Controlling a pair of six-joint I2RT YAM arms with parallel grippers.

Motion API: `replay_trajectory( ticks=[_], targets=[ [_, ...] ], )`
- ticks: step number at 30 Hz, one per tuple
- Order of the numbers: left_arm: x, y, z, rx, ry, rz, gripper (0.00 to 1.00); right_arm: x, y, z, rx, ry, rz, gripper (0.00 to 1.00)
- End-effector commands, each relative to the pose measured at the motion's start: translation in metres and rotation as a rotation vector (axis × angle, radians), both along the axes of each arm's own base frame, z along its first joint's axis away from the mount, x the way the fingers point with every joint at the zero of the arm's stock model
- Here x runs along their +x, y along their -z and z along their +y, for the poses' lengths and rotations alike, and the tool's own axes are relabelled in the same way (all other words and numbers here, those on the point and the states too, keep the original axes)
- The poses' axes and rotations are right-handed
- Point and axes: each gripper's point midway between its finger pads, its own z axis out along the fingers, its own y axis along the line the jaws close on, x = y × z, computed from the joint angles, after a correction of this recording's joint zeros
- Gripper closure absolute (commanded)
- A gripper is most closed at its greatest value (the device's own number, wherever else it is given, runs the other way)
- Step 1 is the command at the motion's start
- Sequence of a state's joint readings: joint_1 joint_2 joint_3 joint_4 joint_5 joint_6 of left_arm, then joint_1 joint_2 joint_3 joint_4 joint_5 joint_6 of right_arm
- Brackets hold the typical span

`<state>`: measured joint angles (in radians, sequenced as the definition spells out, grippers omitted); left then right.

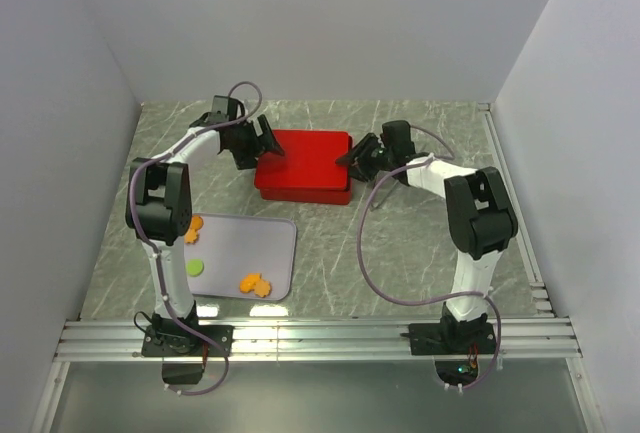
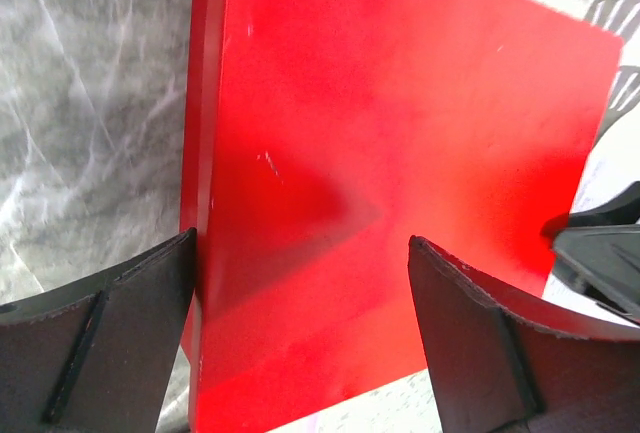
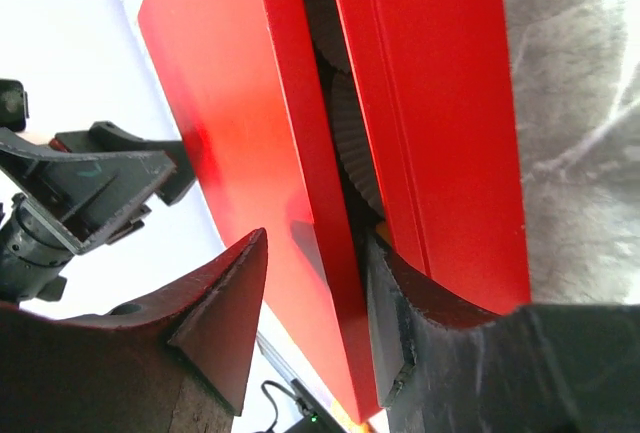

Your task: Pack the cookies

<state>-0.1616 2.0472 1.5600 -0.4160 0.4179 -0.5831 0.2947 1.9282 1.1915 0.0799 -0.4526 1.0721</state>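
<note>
1. The left arm [image 1: 165, 193] reaches forward from a raised elbow, with the wrist turned inward.
2. The left end effector [image 1: 268, 143] faces the right one, its fingers [image 2: 110, 333] spread wide and gripping nothing.
3. The right arm [image 1: 478, 215] reaches forward, forearm angled inward.
4. The right end effector [image 1: 352, 158], just across from the left, has its fingers [image 3: 215, 323] partly apart.

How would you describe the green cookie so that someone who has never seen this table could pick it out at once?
Find the pale tray at the near left of the marbled table, in front of the red box. The green cookie lies near its left side, between two groups of orange cookies. It is the only green piece, a plain round disc.
</note>
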Motion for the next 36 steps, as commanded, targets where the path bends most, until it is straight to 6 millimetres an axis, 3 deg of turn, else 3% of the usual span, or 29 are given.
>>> replay_trajectory(
  ticks=[1, 8, 12, 16, 19, 21, 30, 36],
  targets=[
    [0.002, -0.006, -0.005, 0.037, 0.013, -0.006, 0.09, 0.008, -0.023, -0.019, -0.058, 0.041, -0.038, 0.49],
    [0.006, -0.003, -0.009, 0.081, -0.001, 0.028, 0.11, 0.001, -0.026, -0.038, -0.154, 0.051, -0.015, 0.49],
    [0.007, -0.005, -0.013, 0.082, -0.002, 0.034, 0.1, -0.009, -0.017, -0.057, -0.248, 0.054, 0.055, 0.49],
    [0.011, -0.007, -0.018, 0.089, -0.005, 0.037, 0.1, -0.014, -0.018, -0.061, -0.263, 0.037, 0.049, 0.49],
    [0.012, -0.008, -0.023, 0.088, -0.003, 0.048, 0.08, -0.016, -0.015, -0.056, -0.238, 0.017, 0.051, 0.49],
    [0.011, -0.008, -0.027, 0.09, 0.0, 0.052, 0.01, -0.016, -0.009, -0.052, -0.211, 0.006, 0.055, 0.49],
    [0.019, -0.02, -0.034, 0.069, -0.03, 0.051, 0.01, -0.007, -0.015, -0.018, -0.089, -0.107, 0.048, 0.48],
    [0.024, -0.027, -0.039, 0.079, -0.031, 0.048, 0.01, -0.007, 0.007, -0.008, -0.105, -0.147, 0.091, 0.47]
  ],
)
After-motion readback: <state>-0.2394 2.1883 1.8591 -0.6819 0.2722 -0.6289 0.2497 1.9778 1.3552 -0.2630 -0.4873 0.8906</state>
